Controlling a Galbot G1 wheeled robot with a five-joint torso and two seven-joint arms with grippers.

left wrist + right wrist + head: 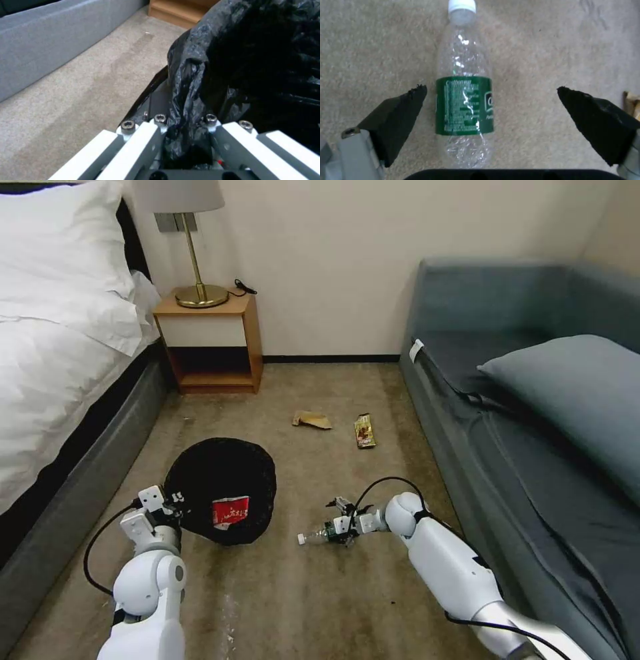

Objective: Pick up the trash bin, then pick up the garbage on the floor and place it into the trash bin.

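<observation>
The jaws of the right gripper (491, 112) are spread wide with nothing held, one dark pad on either side of the bottle (464, 107); those of the left gripper (185, 130) are closed on a fold of the black bag at the rim of the trash bin (223, 488). The bin is held at the left, its mouth turned toward the head camera — presumably so litter can be dropped in from the right — though whether its base clears the floor (300, 593) cannot be told from this angle. A red-and-white wrapper (231, 511) is seen inside it. The clear bottle lies on its side on the carpet, cap pointing toward the bin, the green label squarely between the pads, so a closing grip would land on the label band. Open carpet is left between bottle and bin; the sofa (533, 400) stands close on the right, the bed (60, 367) on the left. Farther off, a brown-gold wrapper (365, 431) and a tan paper scrap (311, 419) lie apart on bare floor.
</observation>
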